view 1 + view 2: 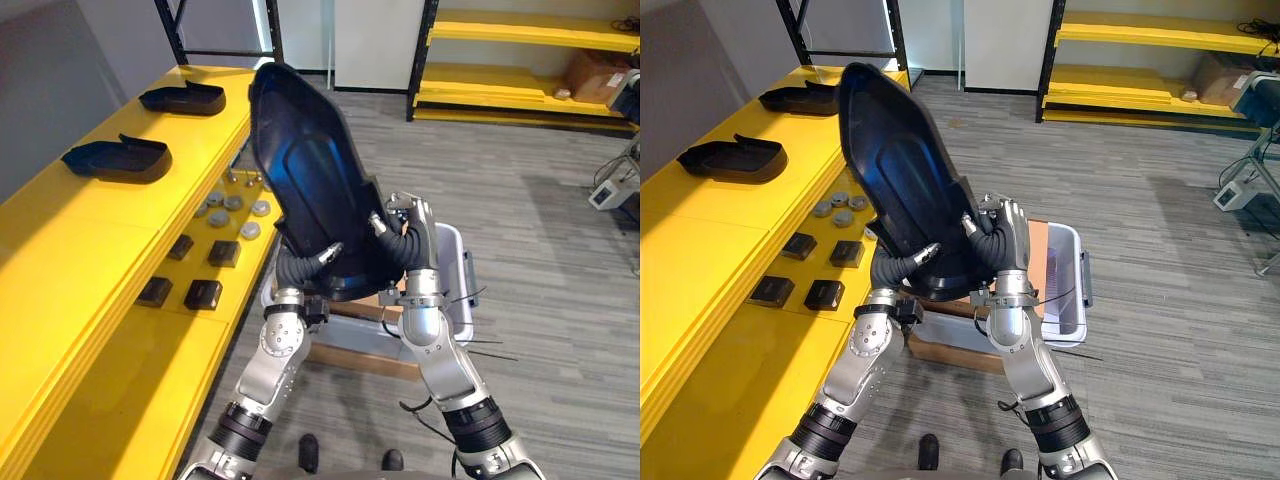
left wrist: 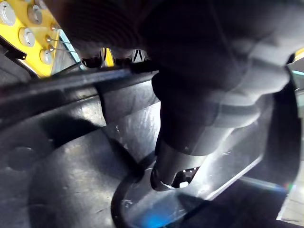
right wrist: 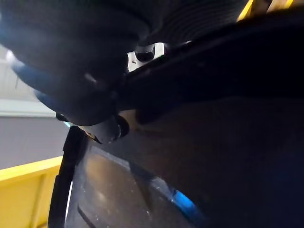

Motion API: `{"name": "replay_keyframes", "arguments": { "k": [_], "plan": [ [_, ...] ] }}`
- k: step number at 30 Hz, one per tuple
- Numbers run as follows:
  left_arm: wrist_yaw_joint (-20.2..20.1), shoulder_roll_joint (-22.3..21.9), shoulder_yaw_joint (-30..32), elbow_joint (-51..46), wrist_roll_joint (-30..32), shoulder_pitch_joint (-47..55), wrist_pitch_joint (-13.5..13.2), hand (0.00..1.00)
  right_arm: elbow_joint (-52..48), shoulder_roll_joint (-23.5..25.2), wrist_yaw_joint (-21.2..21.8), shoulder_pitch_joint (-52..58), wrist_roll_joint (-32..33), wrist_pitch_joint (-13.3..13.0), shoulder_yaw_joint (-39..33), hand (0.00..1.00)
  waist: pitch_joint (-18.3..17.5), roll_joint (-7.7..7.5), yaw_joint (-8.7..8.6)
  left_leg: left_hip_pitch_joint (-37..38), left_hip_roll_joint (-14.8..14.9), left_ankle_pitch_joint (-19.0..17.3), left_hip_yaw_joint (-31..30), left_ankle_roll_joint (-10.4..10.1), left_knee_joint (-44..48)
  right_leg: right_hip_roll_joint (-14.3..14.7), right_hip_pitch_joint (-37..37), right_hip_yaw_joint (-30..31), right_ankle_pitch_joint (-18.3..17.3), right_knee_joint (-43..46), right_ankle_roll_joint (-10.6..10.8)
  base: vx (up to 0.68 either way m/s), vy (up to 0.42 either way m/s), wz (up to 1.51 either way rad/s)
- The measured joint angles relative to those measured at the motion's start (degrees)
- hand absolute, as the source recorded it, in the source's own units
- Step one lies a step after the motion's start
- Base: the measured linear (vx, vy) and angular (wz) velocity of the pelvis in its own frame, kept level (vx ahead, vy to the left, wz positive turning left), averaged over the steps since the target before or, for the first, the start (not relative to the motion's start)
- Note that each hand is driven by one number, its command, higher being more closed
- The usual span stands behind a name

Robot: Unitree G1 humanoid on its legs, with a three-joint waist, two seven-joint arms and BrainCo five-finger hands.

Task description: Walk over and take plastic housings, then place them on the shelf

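I hold a big black plastic housing (image 1: 310, 170) up on end in front of me, its hollow side facing me and its tip leaning toward the yellow shelf (image 1: 90, 260) on my left. My left hand (image 1: 303, 264) grips its lower left rim, thumb inside the shell (image 2: 61, 190). At the lower right edge my right hand (image 1: 410, 232) has its fingers curled over the rim (image 3: 213, 156). Two more black housings lie on the shelf top, one near (image 1: 118, 158) and one farther back (image 1: 185, 98).
On the shelf's lower step lie several grey discs (image 1: 232, 205) and small black blocks (image 1: 205, 293). A grey bin (image 1: 455, 270) and a cardboard box (image 1: 365, 345) stand on the floor below my hands. Across the room stands another yellow rack (image 1: 530, 60).
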Motion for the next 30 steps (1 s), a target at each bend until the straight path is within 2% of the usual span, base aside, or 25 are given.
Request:
{"name": "replay_keyframes", "arguments": {
  "k": [4,8,10,13,18,20,23,24,26,30],
  "plan": [
    [1.02,0.59,0.68,-0.08,7.64,0.01,1.09,1.00,-0.12,-1.08,1.55,0.00,4.60,-1.69,-0.06,0.00,-0.12,-0.19,0.32,0.26,-0.07,-0.01,0.00,-0.01,0.00,0.06,0.30,0.01,-0.01,0.01,0.01,0.00,0.000,0.00],
    [1.83,0.54,2.15,-1.10,12.60,0.47,1.90,1.00,-2.80,-1.45,3.82,0.19,8.77,-2.20,-1.18,0.00,-0.12,-0.19,0.46,0.70,-0.07,-0.03,-0.01,-0.03,-0.01,0.08,0.79,-0.02,-0.10,0.00,0.05,0.00,0.000,0.00],
    [1.76,0.28,2.83,-1.50,14.39,0.58,1.90,1.00,-5.21,-1.37,4.82,0.81,10.78,-3.91,-3.11,0.00,-0.12,-0.20,0.54,0.70,-0.01,-0.15,-0.02,-0.20,-0.01,0.09,0.82,-0.04,-0.18,0.01,0.12,0.00,0.000,0.00],
    [1.75,-0.56,5.03,-4.07,17.26,2.95,1.91,1.00,-8.41,-0.61,4.73,2.23,14.64,-5.88,-8.79,0.00,-0.13,-0.20,0.43,0.86,-0.02,-0.16,0.10,-0.20,-0.02,0.10,0.89,0.12,-0.23,0.03,0.14,0.00,-0.002,-0.01],
    [1.83,-1.74,10.13,-6.39,20.42,8.78,1.91,1.00,-9.15,1.07,4.12,5.74,23.00,-8.09,-25.25,0.00,-0.13,-0.20,0.39,1.53,0.12,-0.54,0.46,-0.69,-0.03,0.10,1.45,0.42,-0.28,-0.05,0.11,0.00,-0.002,-0.01],
    [1.82,-1.81,11.59,-6.57,21.18,10.19,1.91,1.00,-8.88,1.41,3.46,7.25,25.16,-8.42,-29.60,0.00,-0.13,-0.19,0.27,1.60,0.19,-0.57,0.55,-0.73,-0.03,0.10,1.58,0.51,-0.28,-0.24,0.07,0.00,0.000,0.00],
    [1.85,-1.80,14.18,-9.49,21.19,13.35,1.93,1.00,-3.68,1.51,2.03,9.99,27.99,-9.67,-37.34,0.00,-0.14,-0.20,-0.41,1.56,0.38,-0.62,0.68,-0.77,-0.03,0.37,1.75,1.21,-0.22,-0.92,0.03,0.00,0.000,0.00],
    [1.88,-1.82,15.21,-10.71,21.19,14.18,1.91,1.00,0.82,1.50,1.42,11.02,29.24,-9.72,-39.65,0.00,-0.14,-0.20,-0.76,1.54,0.45,-0.61,0.69,-0.77,-0.03,0.44,1.74,1.26,-0.22,-1.00,0.03,0.00,0.000,0.00],
    [1.88,-2.23,16.46,-12.00,21.19,14.72,1.90,1.00,8.90,1.49,0.63,13.05,30.45,-9.31,-42.99,0.00,-0.17,-0.13,-0.94,1.50,0.56,-0.62,0.73,-0.78,-0.03,0.57,1.73,1.28,-0.22,-1.20,0.03,0.00,0.000,0.00],
    [1.67,-2.31,16.94,-12.62,21.19,16.21,1.39,1.00,29.40,1.25,1.13,18.33,35.31,-6.77,-47.39,0.00,-1.04,0.78,-0.95,1.11,0.82,-1.08,0.72,-1.43,-0.01,0.95,1.74,1.80,0.08,-2.00,-0.02,0.03,-0.017,-0.02]
  ]
}}
